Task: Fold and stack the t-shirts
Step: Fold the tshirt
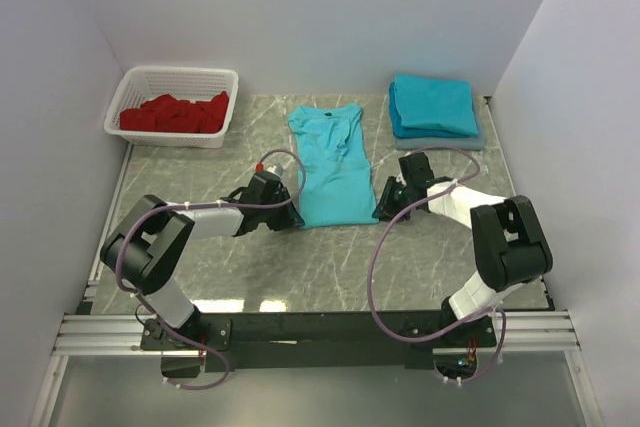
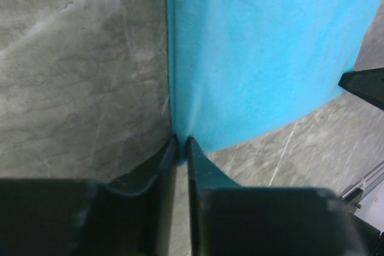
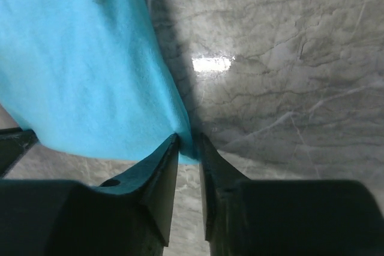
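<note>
We see a turquoise t-shirt (image 1: 328, 162) lying as a long narrow strip in the middle of the marble desk (image 1: 180, 172), collar toward the far wall. From above, the left claw (image 1: 288, 209) and right claw (image 1: 385, 205) meet its near corners. Only the wrist views show each claw's fingers (image 2: 162, 166) pinching the hem. A stack of folded turquoise t-shirts (image 1: 432, 105) sits far right. A white basket (image 1: 185, 82) of red cloth (image 1: 175, 113) sits far left.

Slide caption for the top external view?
Left claw and right claw pinch the near corners of a flat turquoise fabric t-shirt on the marbled table.
</note>
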Available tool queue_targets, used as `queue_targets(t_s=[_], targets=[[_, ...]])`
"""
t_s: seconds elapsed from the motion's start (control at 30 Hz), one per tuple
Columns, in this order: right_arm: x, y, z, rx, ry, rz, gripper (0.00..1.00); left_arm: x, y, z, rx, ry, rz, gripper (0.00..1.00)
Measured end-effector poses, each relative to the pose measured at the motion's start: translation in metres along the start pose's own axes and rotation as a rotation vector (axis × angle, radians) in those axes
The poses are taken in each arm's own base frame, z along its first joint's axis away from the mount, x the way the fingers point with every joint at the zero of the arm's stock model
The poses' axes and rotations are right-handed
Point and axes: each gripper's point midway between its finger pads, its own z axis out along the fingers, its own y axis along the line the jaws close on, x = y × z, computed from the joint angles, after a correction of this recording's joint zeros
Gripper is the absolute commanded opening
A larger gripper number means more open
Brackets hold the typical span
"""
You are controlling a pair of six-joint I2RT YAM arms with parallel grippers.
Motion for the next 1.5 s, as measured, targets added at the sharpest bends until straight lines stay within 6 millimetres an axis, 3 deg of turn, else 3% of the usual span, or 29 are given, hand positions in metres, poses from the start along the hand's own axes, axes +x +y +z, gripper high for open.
queue_targets(t_s=[0.07, 0.2, 0.43, 0.63, 0.77, 0.9, 1.0, 1.17, 1.4, 1.5], targets=[[0.003, -0.001, 0.004, 0.002, 0.016, 0.011, 0.22, 0.001, 0.002, 0.001, -0.006, 0.005, -0.001, 0.01], [0.004, 0.001, 0.005, -0.012, 0.023, 0.012, 0.0, 0.003, 0.0, 0.002, -0.002, 0.007, 0.006, 0.01], [0.021, 0.0, 0.002, -0.054, 0.043, 0.019, 0.0, 0.013, -0.003, -0.001, 0.003, 0.023, 0.023, 0.01], [0.06, -0.015, -0.025, -0.045, 0.071, 0.008, 0.0, 0.061, 0.002, -0.033, 0.002, 0.093, 0.058, 0.01], [0.088, -0.017, -0.053, -0.065, 0.084, -0.018, 0.0, 0.094, -0.008, -0.062, 0.043, 0.141, 0.083, 0.01], [0.096, -0.013, -0.079, -0.105, 0.044, -0.038, 0.0, 0.1, -0.029, -0.087, 0.113, 0.134, 0.095, 0.01], [0.086, -0.006, -0.093, -0.121, -0.011, -0.053, 0.0, 0.094, -0.038, -0.096, 0.142, 0.109, 0.094, 0.01], [0.043, 0.023, -0.104, -0.162, -0.117, -0.075, 0.0, 0.072, -0.051, -0.099, 0.145, 0.042, 0.107, 0.0], [-0.041, 0.079, -0.12, -0.224, -0.273, -0.11, 0.0, -0.025, -0.074, -0.104, 0.134, -0.202, 0.077, 0.0], [-0.067, 0.092, -0.117, -0.231, -0.304, -0.112, 0.0, -0.068, -0.076, -0.108, 0.112, -0.301, 0.066, 0.0]])
